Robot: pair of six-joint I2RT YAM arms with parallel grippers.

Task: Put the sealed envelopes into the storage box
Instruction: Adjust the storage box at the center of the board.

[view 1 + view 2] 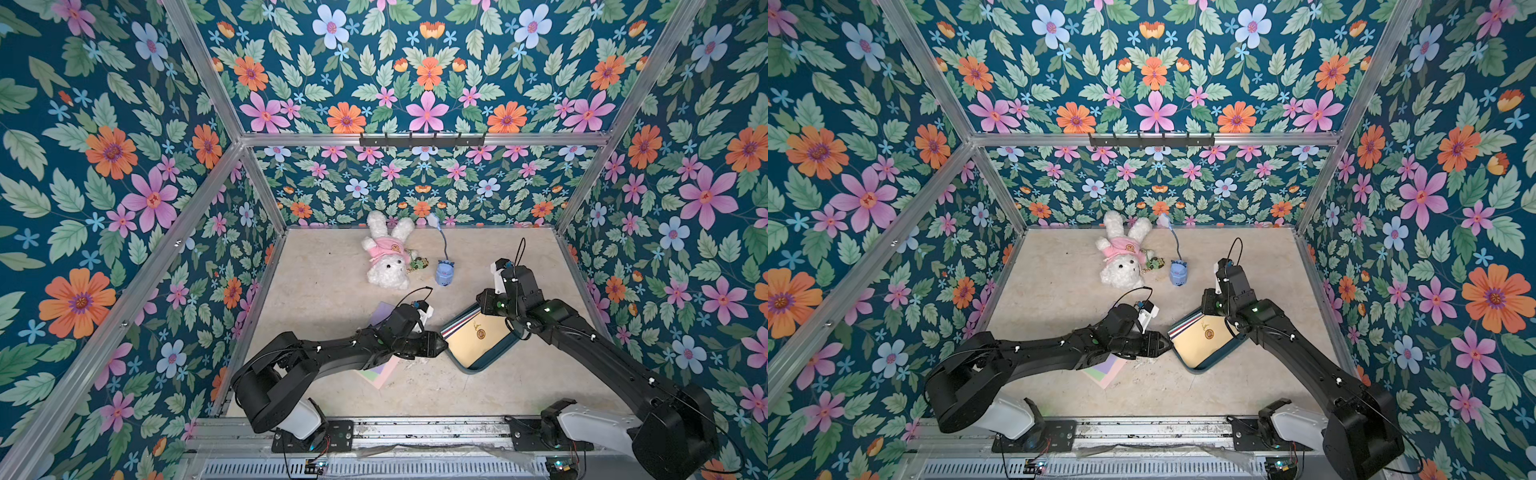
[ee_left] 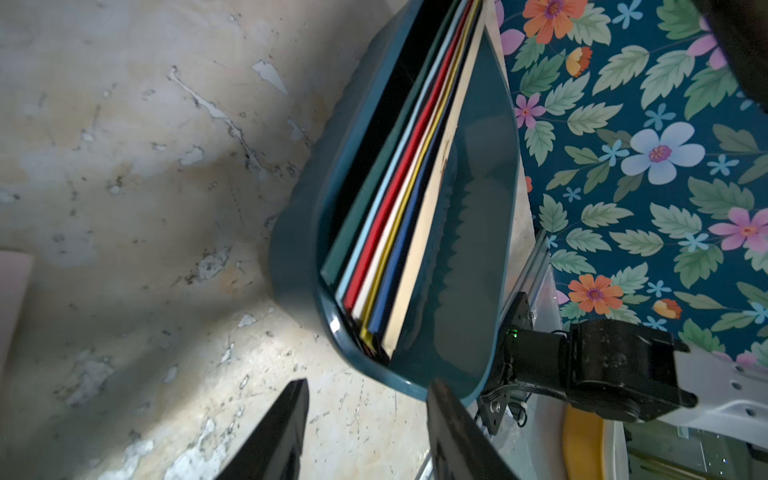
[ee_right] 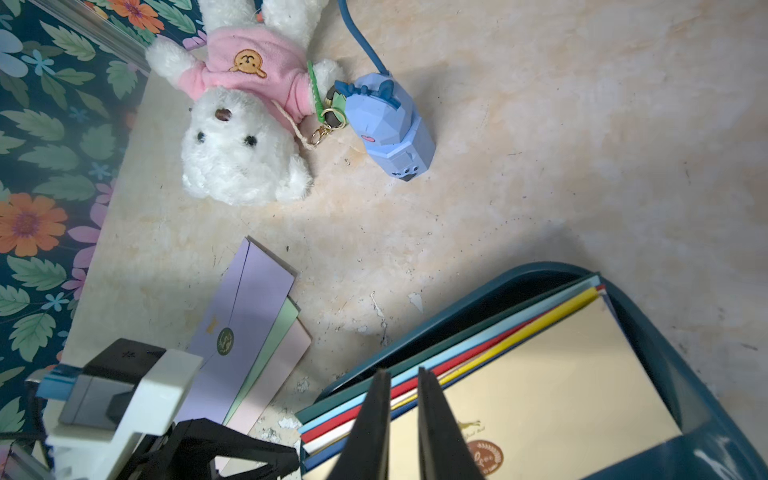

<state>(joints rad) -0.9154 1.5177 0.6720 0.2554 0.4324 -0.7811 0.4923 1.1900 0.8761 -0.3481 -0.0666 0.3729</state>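
Spread and empty, the left gripper (image 2: 368,388) has its tips just beside a rounded corner of the storage box (image 2: 478,216); I cannot say whether it touches the rim. In both top views it is only a black wedge against the side of the tub. Its wrist view gives what those miss: the sealed envelopes (image 2: 399,216) seen edge-on, green, pale blue, red, white, yellow, navy and cream. They lean to one side of the box, and the other side is bare.

The right gripper (image 3: 402,370) is hidden under its own wrist in both top views. Its wrist view shows the jaws drawn nearly together with a thin slit left, tips over the fanned envelope edges. Whether they pinch anything I cannot tell. A cream envelope (image 1: 478,338) with a round seal lies uppermost in the box.

Three loose envelopes (image 3: 253,316), lilac, green and pink, lie fanned on the table (image 1: 324,291) near the box. The right wrist view shows more of them, while from above the left arm covers most of them. At the far side lie a white plush toy (image 1: 388,255) and a light-blue toy (image 1: 444,274).
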